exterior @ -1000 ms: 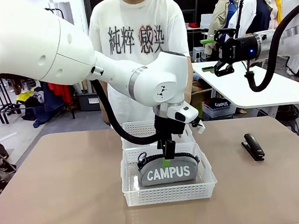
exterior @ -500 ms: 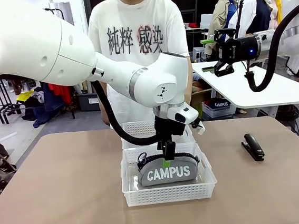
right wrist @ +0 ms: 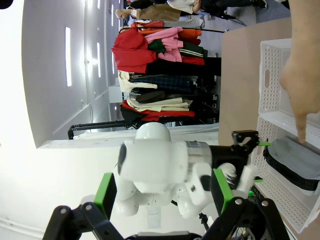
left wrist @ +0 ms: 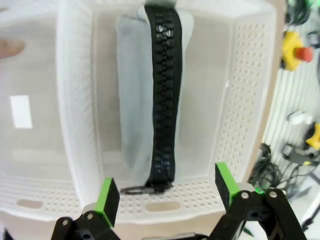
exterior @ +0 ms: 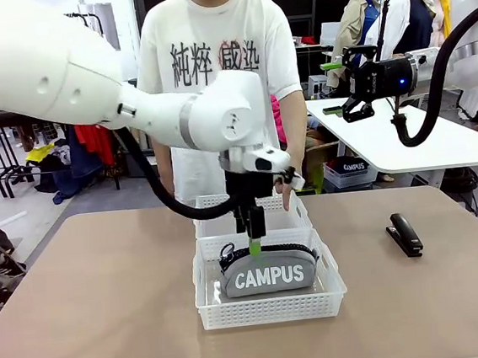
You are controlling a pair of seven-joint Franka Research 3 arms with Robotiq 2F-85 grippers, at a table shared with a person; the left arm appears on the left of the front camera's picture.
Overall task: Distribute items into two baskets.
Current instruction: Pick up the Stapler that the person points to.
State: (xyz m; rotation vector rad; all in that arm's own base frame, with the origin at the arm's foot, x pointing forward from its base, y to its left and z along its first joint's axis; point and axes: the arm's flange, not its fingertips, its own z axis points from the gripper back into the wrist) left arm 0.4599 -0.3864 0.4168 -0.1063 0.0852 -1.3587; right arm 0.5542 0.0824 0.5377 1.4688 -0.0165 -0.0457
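Observation:
The grey CAMPUS pouch (exterior: 269,275) lies in the near white basket (exterior: 273,313), zip up; the left wrist view shows the pouch (left wrist: 140,100) along the middle of that basket (left wrist: 75,130). My left gripper (exterior: 256,238) hangs just above the pouch's top, open (left wrist: 166,192), with nothing between its fingers. The second basket (exterior: 224,204) stands right behind the first. On the table to the right lies the black stapler (exterior: 404,234). High at the right, far from the table, my right gripper (exterior: 355,104) is open (right wrist: 162,192) and holds nothing.
A person stands at the far side, one hand (exterior: 284,193) hanging over the far basket, a finger (right wrist: 300,120) reaching down near the pouch's end. Bare tabletop (exterior: 98,302) lies left of the baskets and between them and the stapler.
My left gripper has risen off the pouch and shifted a little left, the arm swinging back with it. The person's hand has come into sight by the far basket. The right arm is still.

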